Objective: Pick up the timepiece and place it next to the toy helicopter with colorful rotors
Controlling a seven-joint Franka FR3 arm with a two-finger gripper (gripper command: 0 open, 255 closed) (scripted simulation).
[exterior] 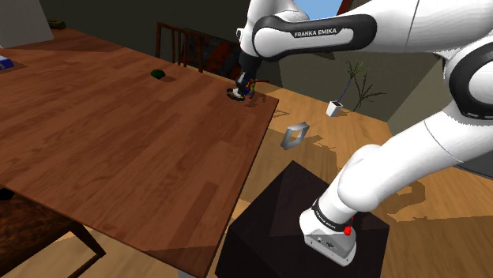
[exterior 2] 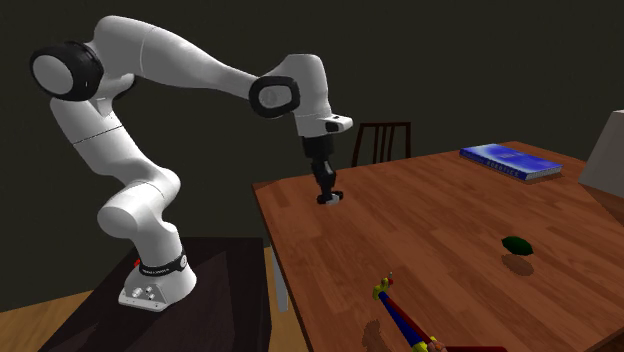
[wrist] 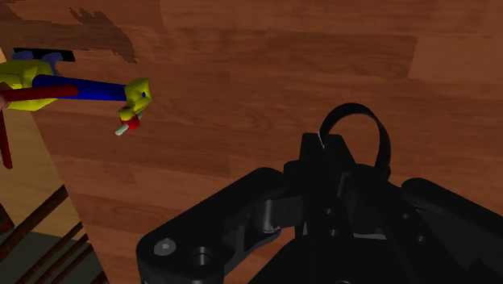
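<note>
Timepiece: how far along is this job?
Done: the approach; the gripper is down at the black-strapped watch on the table. In hand: the grasp, which I cannot confirm. Left: lifting it, carrying it to the toy helicopter, clearly apart, and setting it beside that.

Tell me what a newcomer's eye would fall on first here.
The big white Franka arm dominates, bent from its dark stand over the wooden table's corner, black gripper down by a black watch. Next comes the yellow, blue and red toy helicopter near the table's edge close by.
</note>
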